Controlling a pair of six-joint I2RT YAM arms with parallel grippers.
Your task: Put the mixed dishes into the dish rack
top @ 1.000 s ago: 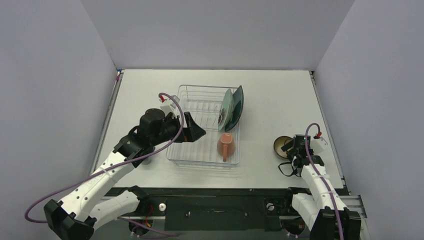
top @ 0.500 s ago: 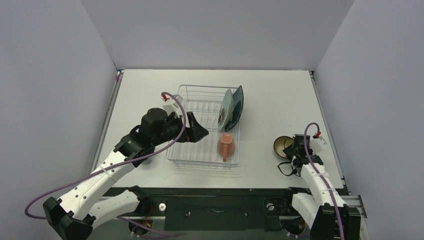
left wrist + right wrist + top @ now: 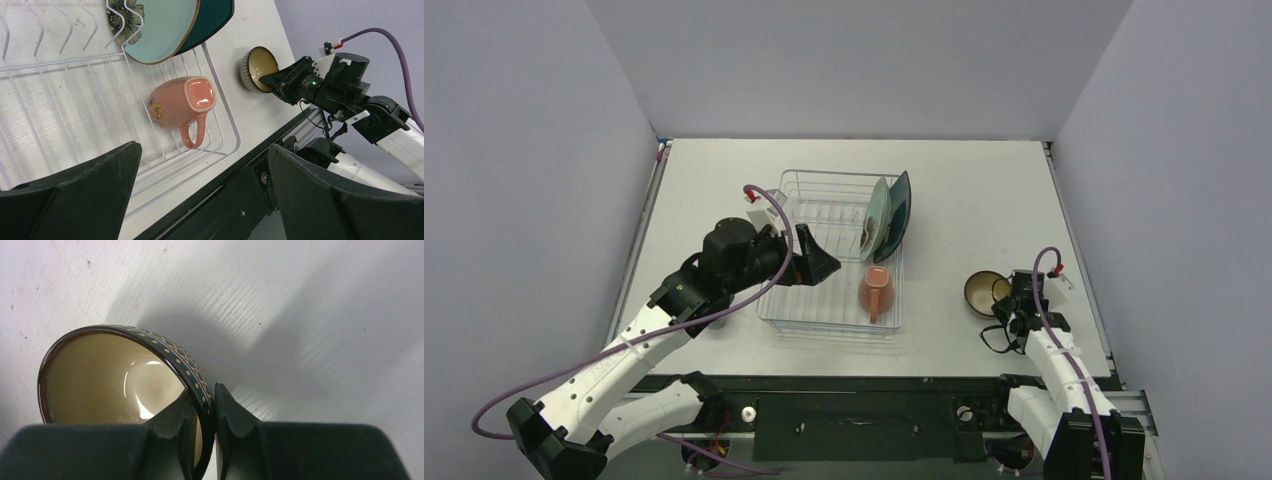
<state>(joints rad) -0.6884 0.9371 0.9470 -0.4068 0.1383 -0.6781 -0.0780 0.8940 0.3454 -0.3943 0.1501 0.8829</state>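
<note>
The brown bowl (image 3: 980, 292) with its tan inside stands on the table right of the dish rack (image 3: 824, 172). My right gripper (image 3: 1002, 300) is shut on the bowl's rim. In the right wrist view one finger sits inside the bowl (image 3: 110, 375) and one outside, gripper (image 3: 210, 400) pinching the wall. In the rack, the pale teal plate (image 3: 877, 220) and the dark teal plate (image 3: 900, 210) lean upright, and the salmon-orange mug (image 3: 875, 290) stands upside down. My left gripper (image 3: 819, 262) hovers wide open over the rack's near left part, holding nothing.
The left wrist view shows the mug (image 3: 180, 102), both plates (image 3: 160, 30), the rack's wire corner (image 3: 225, 125), the bowl (image 3: 260, 67) and the table's dark front rail. Grey walls enclose the table on three sides.
My right gripper has closed onto the bowl's rim, and the bowl has shifted slightly left. The left arm has barely moved.
</note>
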